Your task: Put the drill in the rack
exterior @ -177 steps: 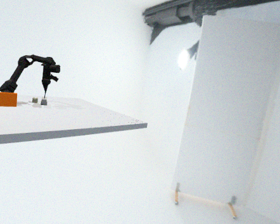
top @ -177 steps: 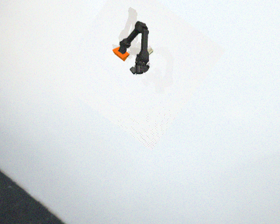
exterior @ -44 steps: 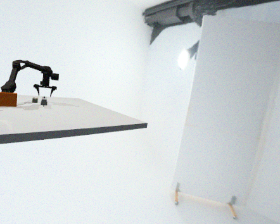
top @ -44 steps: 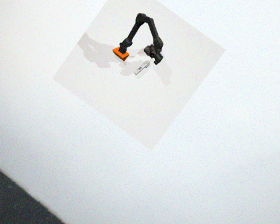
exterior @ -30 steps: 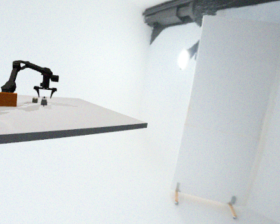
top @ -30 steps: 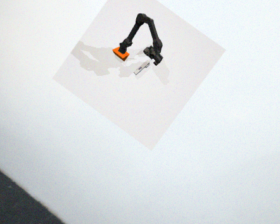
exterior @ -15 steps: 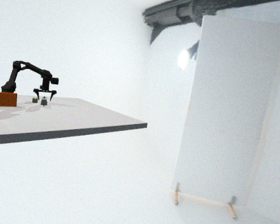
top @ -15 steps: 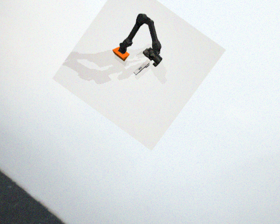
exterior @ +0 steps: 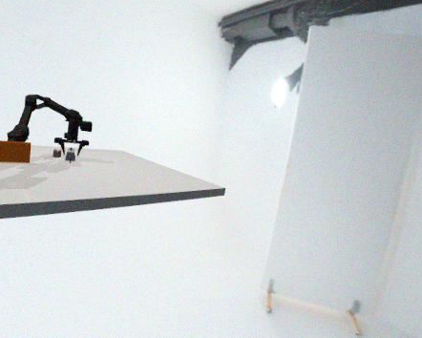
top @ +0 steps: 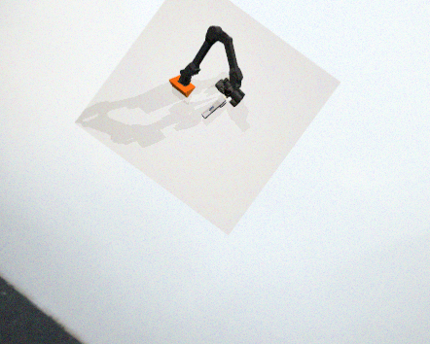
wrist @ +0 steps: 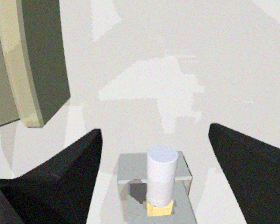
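The drill [wrist: 161, 175] is a white cylinder with a yellow collar [wrist: 160, 208], sticking out of a grey block [wrist: 134, 165] [top: 214, 110] [exterior: 70, 157]. The key [top: 211, 108] is a small dark blue patch on the block's upper face; whether it is pressed cannot be told, and the wrist view does not show it. My gripper [wrist: 156, 132] [exterior: 72, 155] is open, its black fingers on either side of the drill with gaps on both sides. The rack [wrist: 47, 65] [exterior: 56, 153] is an olive and tan block at the upper left of the wrist view, with nothing seen in it.
The arm's orange base block [top: 182, 86] [exterior: 13, 152] stands on the pale square table [top: 219, 181] [exterior: 138, 184]. The arm's shadows fall across the table. The table's edge [exterior: 177, 196] shows in the exterior view.
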Controlling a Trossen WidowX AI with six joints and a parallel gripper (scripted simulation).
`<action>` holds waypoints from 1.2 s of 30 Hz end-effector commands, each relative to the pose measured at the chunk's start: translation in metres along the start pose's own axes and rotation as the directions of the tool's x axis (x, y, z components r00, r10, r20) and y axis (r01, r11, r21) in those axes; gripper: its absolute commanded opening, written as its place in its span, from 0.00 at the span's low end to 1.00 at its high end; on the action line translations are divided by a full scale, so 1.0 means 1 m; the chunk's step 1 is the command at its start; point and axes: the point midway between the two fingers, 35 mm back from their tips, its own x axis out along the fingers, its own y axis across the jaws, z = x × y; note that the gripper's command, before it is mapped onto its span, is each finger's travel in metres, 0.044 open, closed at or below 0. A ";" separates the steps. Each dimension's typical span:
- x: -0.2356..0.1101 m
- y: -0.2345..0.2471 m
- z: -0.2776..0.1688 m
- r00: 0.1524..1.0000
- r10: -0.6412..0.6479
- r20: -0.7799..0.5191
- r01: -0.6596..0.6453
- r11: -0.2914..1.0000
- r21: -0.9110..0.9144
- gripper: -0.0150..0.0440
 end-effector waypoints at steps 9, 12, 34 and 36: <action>0.000 0.000 0.000 1.000 0.000 0.000 0.000 1.000 0.000 0.29; 0.000 0.000 0.000 1.000 0.000 0.000 0.000 1.000 0.000 0.25; 0.000 0.000 0.015 1.000 0.004 0.004 -0.004 1.000 0.009 0.25; 0.000 0.000 0.017 1.000 0.004 0.004 -0.004 1.000 0.009 0.25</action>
